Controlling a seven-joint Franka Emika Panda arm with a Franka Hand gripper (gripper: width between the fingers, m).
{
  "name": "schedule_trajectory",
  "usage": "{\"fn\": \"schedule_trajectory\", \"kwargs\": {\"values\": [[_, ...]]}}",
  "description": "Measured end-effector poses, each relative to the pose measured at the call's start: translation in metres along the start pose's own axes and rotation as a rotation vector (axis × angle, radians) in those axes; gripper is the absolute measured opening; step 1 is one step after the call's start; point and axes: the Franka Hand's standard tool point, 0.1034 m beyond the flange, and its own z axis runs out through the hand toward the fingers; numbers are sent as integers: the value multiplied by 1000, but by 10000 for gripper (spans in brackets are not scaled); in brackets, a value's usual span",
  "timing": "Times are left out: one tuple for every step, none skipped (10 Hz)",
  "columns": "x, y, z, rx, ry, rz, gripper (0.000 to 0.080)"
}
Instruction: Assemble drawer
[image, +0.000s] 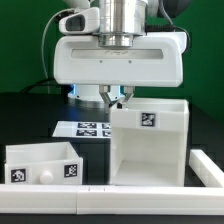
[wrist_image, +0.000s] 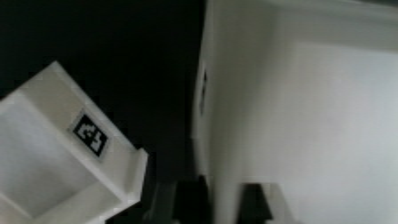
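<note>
exterior view: the drawer housing (image: 150, 152) stands upright on the black table (image: 28, 118), at the exterior view's right, open side up, with one square tag (image: 147, 119) on its near face. a knobbed tray (image: 42, 163) sits well apart from it at the exterior view's near left, with tags on its near wall. the marker board (image: 86, 128) lies flat farther back, between tray and housing. a long white bar (image: 100, 200) runs along the near edge.

the gripper (image: 111, 97) hangs right over the housing's left wall, at its top edge.

wrist view: both dark fingers (wrist_image: 176, 203) are nearly shut with a narrow gap, and the housing (wrist_image: 294, 90) wall edge shows in that gap. the pads most likely have hold of the wall. the tray (wrist_image: 50, 160) with its tag (wrist_image: 89, 135) lies off to the side, apart from the housing.
</note>
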Motion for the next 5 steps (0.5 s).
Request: {"fn": "schedule_trajectory", "kwargs": {"values": [[-1, -3, 0, 6, -7, 127, 33], [-1, -9, -2, 9, -21, 302, 33], [-3, -15, -2, 3, -42, 450, 33], [-11, -22, -4, -5, -72, 652, 33], [-17, -29, -4, -5, -95, 808, 33]]}}
